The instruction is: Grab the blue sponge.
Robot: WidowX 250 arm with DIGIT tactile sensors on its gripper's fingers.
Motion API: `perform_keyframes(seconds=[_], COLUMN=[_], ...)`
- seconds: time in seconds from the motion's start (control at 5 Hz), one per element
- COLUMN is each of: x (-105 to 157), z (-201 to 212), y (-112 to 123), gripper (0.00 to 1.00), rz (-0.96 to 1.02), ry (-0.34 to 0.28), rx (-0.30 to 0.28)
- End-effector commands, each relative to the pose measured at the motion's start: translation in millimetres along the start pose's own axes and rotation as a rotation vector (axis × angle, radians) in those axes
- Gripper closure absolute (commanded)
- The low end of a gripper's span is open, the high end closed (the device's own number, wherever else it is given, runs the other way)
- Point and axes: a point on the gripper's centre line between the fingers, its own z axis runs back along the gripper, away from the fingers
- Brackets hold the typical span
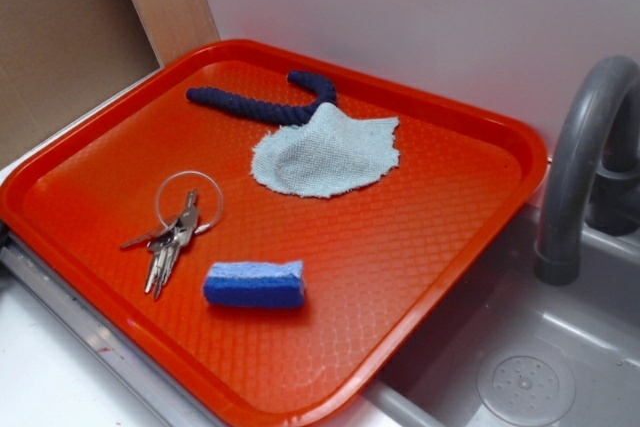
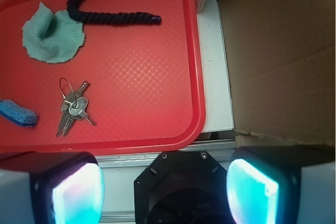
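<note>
The blue sponge [image 1: 255, 284] lies flat on the red tray [image 1: 440, 247], near its front edge, right of the keys [image 1: 172, 237]. In the wrist view the sponge [image 2: 18, 113] shows at the far left edge, left of the keys [image 2: 72, 109]. My gripper [image 2: 164, 187] does not show in the exterior view. In the wrist view it hangs high above the tray's near rim [image 2: 157, 145], well away from the sponge. Its two glowing pads [image 2: 76, 195] stand wide apart with nothing between them.
A pale blue woven cloth [image 1: 325, 154] and a dark navy braided rope [image 1: 265, 103] lie at the tray's back. A grey sink [image 1: 520, 367] with a faucet [image 1: 580, 167] sits right of the tray. Brown cardboard [image 2: 278, 51] stands beside the tray.
</note>
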Motion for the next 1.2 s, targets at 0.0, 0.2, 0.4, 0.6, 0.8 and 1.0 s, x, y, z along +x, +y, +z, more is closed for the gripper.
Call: perform_keyframes(seconds=[0.0,0.2,0.4,0.6,0.8,1.0], x=[0.0,27.3,39.2,46.3,39.9,27.6], z=[0.0,-11.4,-18.5,-24.0,-38.9,-53.2], y=[0.0,-29.0,-68.7,-118.2,-163.0,-200.0], gripper=[0.00,0.00,0.00,0.00,0.00,0.00], rz=[0.000,-0.249,-0.511,-0.765,-0.983,-1.123], ry=[0.000,-0.084,-0.097,-0.127,-0.105,-0.096], rx=[0.000,-0.067,0.004,0.016,-0.031,-0.123])
